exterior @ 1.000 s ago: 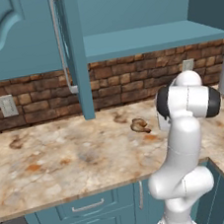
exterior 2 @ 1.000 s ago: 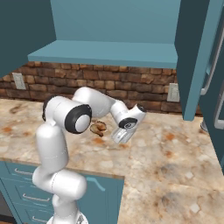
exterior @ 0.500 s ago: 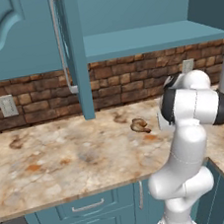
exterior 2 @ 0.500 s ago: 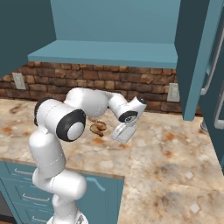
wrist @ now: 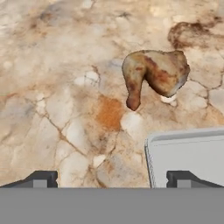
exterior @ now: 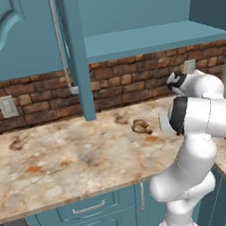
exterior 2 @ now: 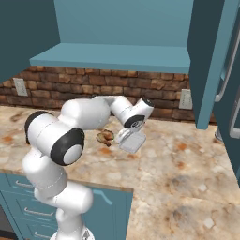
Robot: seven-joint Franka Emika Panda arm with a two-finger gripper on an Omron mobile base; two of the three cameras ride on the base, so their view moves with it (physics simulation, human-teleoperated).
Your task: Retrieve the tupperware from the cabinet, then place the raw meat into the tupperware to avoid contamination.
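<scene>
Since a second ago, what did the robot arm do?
The arm swung its elbow toward the right; its hand barely moved above the tupperware, fingers wide open, holding nothing. The raw meat and tupperware stayed put on the counter.

The marble counter (wrist: 65, 109) under my pincer looks mottled and veined. On it, the raw meat (wrist: 155, 74) looks glossy brown-tan. Beside the meat, the tupperware (wrist: 192, 155) is smooth, matt, whitish-grey plastic.
</scene>
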